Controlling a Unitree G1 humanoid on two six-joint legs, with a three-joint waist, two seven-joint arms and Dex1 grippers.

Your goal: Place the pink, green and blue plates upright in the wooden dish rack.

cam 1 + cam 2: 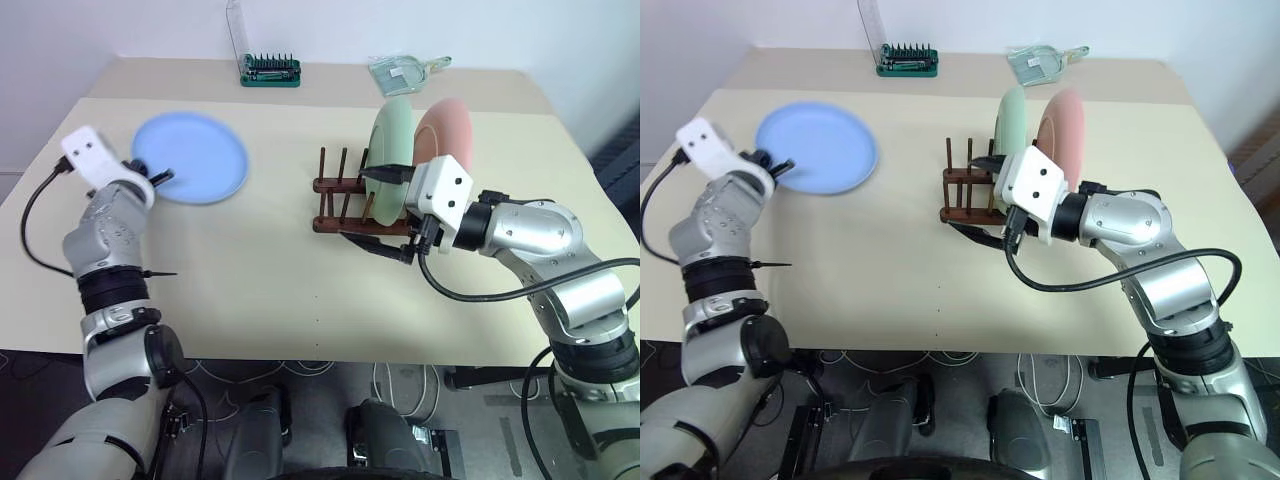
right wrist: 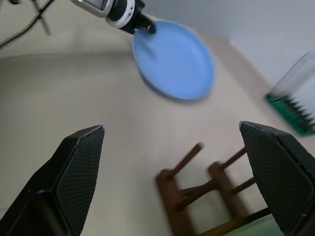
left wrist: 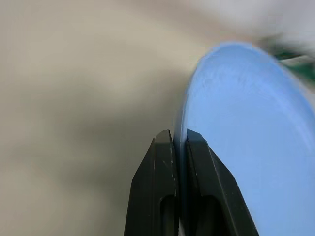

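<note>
**Clerk:** Item one, blue plate (image 1: 190, 157). Location?

**Checker:** Far left of the table (image 1: 270, 290), near edge pinched by the left gripper (image 3: 179, 140), jaws clenched on the rim. The wrist view shows both black fingers either side of the thin edge. Whether the plate is clear of the table I cannot tell.

**Clerk:** Material and shape?

**Checker:** Round, shallow, matte plastic, light periwinkle, with a low raised lip. I judge it light and stiff, not fragile. The finish looks smooth, so a rim pinch could slip or let the plate swing; the lip is the only sensible place to hold it, and a deeper bite would steady it.

**Clerk:** Items two and three?

**Checker:** Green plate (image 1: 391, 150) and pink plate (image 1: 447, 128), same size and make, standing upright in the rack, green on the left of pink.

**Clerk:** The rack itself?

**Checker:** Wooden dish rack (image 1: 335, 190), dark reddish-brown, two base rails with thin upright pegs. Free slots remain to the left of the green plate. Rigid but small; I judge it might shift if bumped.

**Clerk:** Second gripper?

**Checker:** Right gripper (image 1: 383, 213), jaws released and spread wide, holding nothing, hovering beside the rack's near end.

**Clerk:** Sundries?

**Checker:** A green bit holder (image 1: 270, 69) with a clear cover and a pale dustpan (image 1: 403, 70), both at the table's far edge, well apart from the rack.
</note>
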